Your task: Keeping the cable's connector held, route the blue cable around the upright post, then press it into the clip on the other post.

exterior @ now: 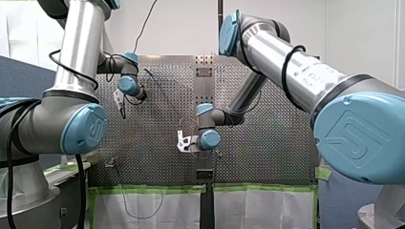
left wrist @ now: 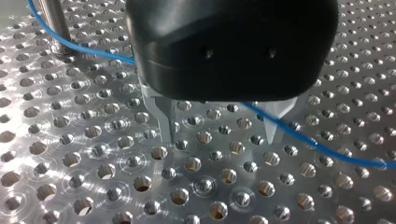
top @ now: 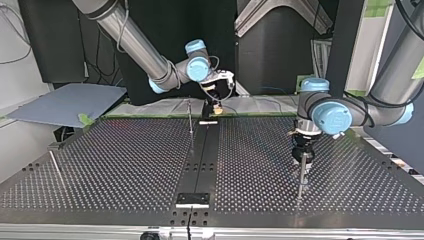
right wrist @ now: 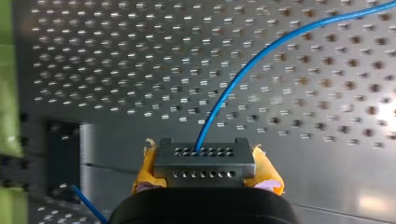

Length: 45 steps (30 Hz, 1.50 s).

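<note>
while the table (top: pixel 125 150) lies under both arms, right gripper (right wrist: pixel 205 163) at the top view's far middle clamps yellow pads (right wrist: pixel 268 172) on the connector (right wrist: pixel 204 171); left gripper (left wrist: pixel 222 128) fingers (left wrist: pixel 166 119) spread, empty, beside the cable (left wrist: pixel 98 53) passing the post (left wrist: pixel 51 21).

Front view: looking head-on at the perforated table (exterior: pixel 277 143). Top view: high, from the opposite side, facing back. Both wrist views sit close to its holes and share the blue cable (right wrist: pixel 224 95), the right just behind the connector (right wrist: pixel 204 163).
</note>
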Motion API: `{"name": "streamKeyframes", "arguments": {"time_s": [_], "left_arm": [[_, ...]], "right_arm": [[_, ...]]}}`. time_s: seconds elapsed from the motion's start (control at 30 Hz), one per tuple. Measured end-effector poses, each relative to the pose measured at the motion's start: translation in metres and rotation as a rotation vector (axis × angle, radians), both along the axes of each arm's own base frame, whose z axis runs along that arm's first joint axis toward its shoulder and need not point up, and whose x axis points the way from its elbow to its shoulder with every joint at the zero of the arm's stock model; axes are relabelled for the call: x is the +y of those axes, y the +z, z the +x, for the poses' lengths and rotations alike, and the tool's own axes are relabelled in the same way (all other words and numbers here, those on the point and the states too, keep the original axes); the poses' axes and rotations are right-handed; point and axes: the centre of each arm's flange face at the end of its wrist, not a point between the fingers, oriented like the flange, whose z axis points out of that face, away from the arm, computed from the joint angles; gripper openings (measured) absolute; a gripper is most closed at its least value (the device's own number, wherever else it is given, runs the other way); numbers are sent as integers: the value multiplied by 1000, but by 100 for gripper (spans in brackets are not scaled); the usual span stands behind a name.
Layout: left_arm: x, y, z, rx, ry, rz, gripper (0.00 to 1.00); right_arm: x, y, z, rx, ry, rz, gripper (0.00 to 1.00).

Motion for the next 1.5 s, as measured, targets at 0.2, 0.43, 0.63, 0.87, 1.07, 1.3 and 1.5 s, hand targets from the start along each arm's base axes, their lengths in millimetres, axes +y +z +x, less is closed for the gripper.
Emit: {"name": "streamKeyframes", "arguments": {"time_s": [0.2, 0.43, 0.63, 0.87, 1.07, 1.3, 1.5], "left_arm": [[-1, 0, 0, -1, -2, -1, 93], [-1, 0, 0, -1, -2, -7, 93], [-1, 0, 0, -1, -1, -9, 93], [0, 0, 0, -2, 0, -14, 93], [1, 0, 1, -2, 4, -15, 93], [2, 0, 1, -2, 4, -17, 93], [1, 0, 1, -2, 2, -19, 93]], "right_arm": [[3, -39, -5, 31, -18, 23, 0], [6, -82, -12, 56, -42, 39, 0], [9, -123, -22, 78, -62, 58, 0], [16, -173, -36, 101, -76, 87, 0], [23, -209, -47, 113, -87, 118, 0], [27, -229, -58, 128, -96, 134, 0], [29, -239, -70, 123, -111, 139, 0]]}}
